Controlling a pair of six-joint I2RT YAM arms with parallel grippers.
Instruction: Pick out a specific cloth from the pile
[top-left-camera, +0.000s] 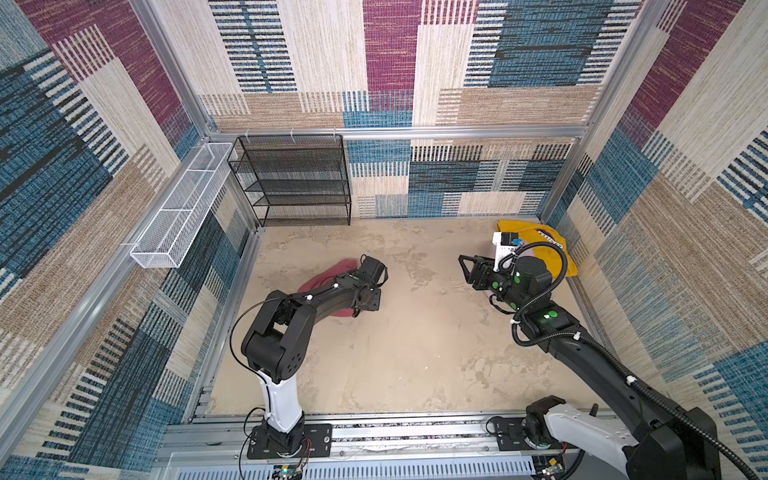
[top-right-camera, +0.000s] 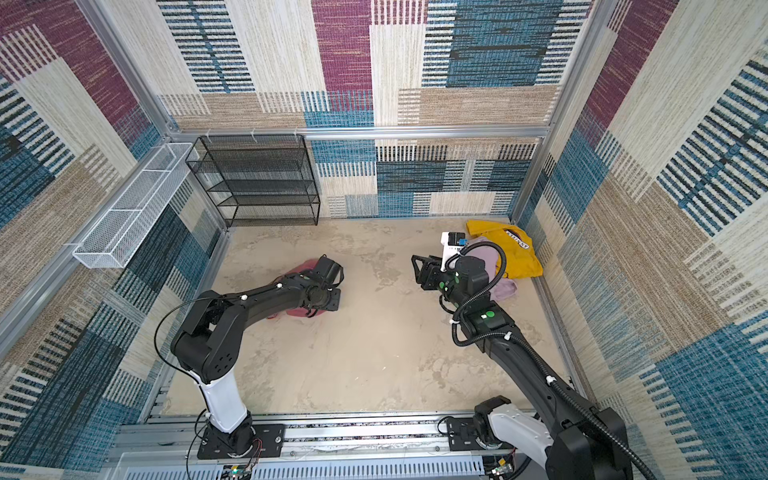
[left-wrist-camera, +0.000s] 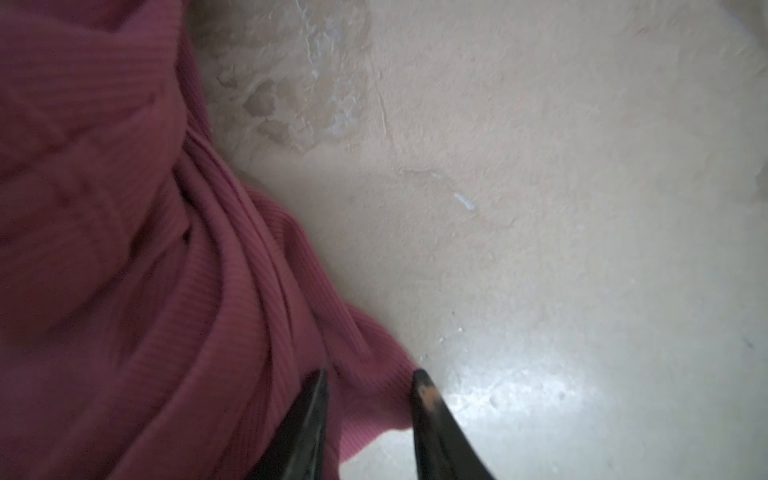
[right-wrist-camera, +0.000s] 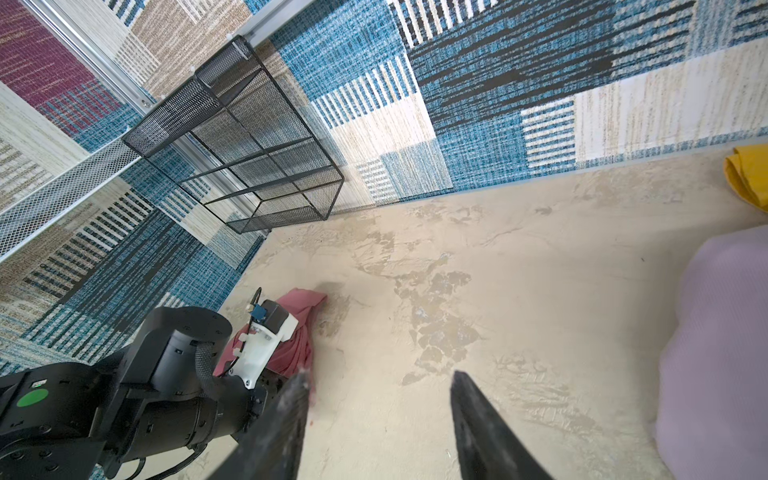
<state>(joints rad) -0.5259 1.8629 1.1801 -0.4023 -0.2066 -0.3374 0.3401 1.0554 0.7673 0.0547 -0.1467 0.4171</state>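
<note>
Left of centre on the beige table (top-left-camera: 415, 340), well apart from the pile (top-left-camera: 513, 227) in the far right corner, the cloth (top-left-camera: 313, 284) lies crumpled beneath the left gripper (left-wrist-camera: 370, 374). Its narrowly parted fingers straddle a rose-pink fold, but whether they pinch it cannot be told. Near the mustard-yellow garment (top-right-camera: 523, 266) and pale lilac cloth (top-right-camera: 505, 289), the right gripper (right-wrist-camera: 380, 376) hovers, fingers spread wide around nothing.

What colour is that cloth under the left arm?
Rose pink, finely ribbed; the cloth shows best in the left wrist view.
</note>
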